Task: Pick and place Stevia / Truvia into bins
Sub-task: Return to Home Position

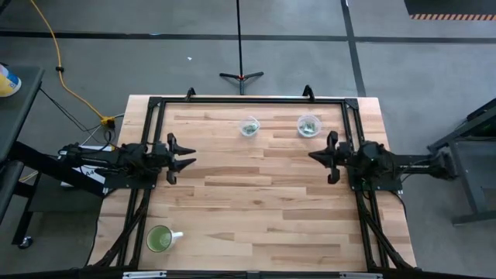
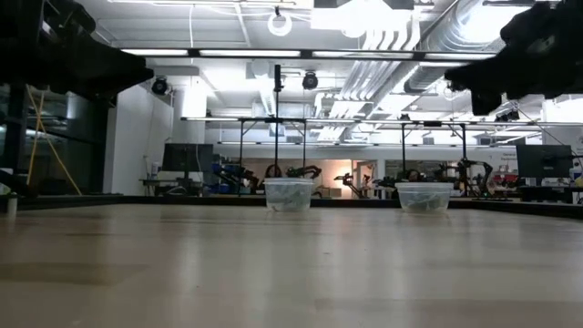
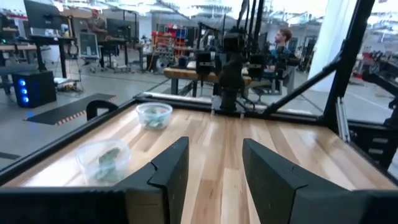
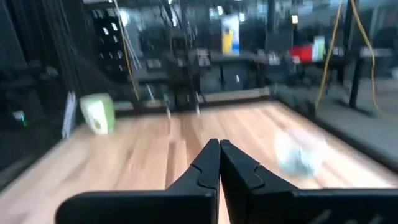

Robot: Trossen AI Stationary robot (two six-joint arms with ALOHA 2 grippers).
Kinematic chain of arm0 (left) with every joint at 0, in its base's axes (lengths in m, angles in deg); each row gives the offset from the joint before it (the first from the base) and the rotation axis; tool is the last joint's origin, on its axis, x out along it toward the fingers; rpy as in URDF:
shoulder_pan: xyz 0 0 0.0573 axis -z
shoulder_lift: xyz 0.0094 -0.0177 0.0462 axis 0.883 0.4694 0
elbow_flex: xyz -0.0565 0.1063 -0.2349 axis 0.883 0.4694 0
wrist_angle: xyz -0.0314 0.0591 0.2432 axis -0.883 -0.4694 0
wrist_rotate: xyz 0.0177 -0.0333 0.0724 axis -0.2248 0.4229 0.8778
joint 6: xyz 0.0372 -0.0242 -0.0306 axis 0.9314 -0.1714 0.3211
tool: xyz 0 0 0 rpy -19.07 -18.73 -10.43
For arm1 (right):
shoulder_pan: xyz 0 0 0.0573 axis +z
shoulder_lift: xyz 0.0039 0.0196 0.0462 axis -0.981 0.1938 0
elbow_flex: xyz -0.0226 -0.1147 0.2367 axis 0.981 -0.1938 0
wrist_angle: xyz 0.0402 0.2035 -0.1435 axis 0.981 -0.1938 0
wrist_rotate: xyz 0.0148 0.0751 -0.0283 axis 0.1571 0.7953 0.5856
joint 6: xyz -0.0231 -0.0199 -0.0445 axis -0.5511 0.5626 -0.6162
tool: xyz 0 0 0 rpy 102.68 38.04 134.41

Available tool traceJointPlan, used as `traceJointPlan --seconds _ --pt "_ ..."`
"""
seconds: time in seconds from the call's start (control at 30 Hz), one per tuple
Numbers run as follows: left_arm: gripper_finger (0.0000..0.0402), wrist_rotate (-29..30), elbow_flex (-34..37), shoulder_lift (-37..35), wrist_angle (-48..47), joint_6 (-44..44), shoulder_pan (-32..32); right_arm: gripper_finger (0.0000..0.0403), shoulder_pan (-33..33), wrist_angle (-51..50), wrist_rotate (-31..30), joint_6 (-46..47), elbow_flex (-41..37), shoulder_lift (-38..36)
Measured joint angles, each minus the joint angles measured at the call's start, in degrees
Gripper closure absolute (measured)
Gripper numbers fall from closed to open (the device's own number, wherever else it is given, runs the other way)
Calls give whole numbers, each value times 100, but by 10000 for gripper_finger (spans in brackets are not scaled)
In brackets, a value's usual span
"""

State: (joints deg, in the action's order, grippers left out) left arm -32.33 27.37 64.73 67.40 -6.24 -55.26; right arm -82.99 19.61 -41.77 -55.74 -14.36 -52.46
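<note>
Two clear cups stand near the table's far edge: the left cup (image 1: 249, 126) (image 2: 289, 194) (image 3: 104, 160) and the right cup (image 1: 308, 124) (image 2: 424, 197) (image 3: 154, 115) (image 4: 300, 152). Each has pale green sachets lying inside; I see no loose sachet on the wood. My left gripper (image 1: 192, 156) (image 3: 214, 146) hovers open over the table's left side, pointing right. My right gripper (image 1: 311, 156) (image 4: 219, 144) hovers shut over the right side, pointing left, nearer than the right cup. Both are above the table and hold nothing.
A green-filled mug with a white handle (image 1: 160, 239) (image 4: 98, 113) stands near the table's near left corner. A black frame (image 1: 248, 99) runs along the far edge and both sides. Bare wood lies between the two grippers. A person (image 3: 283, 43) is in the room beyond.
</note>
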Motion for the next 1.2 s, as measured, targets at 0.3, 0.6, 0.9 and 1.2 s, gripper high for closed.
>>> traceJointPlan --seconds 0.3,0.6,0.9,1.2 --pt "215 0 0 -1 -76 65 0 400 138 -1205 -220 229 -35 -813" --pt "215 -35 0 -26 -40 50 2 401 116 -1216 -194 -63 -37 -876" --pt "248 -650 0 -26 -159 -26 1 396 116 -1227 -180 -52 -37 -876" --pt "376 -954 -52 -26 -146 60 2 394 116 -1232 -178 -52 -39 -873"
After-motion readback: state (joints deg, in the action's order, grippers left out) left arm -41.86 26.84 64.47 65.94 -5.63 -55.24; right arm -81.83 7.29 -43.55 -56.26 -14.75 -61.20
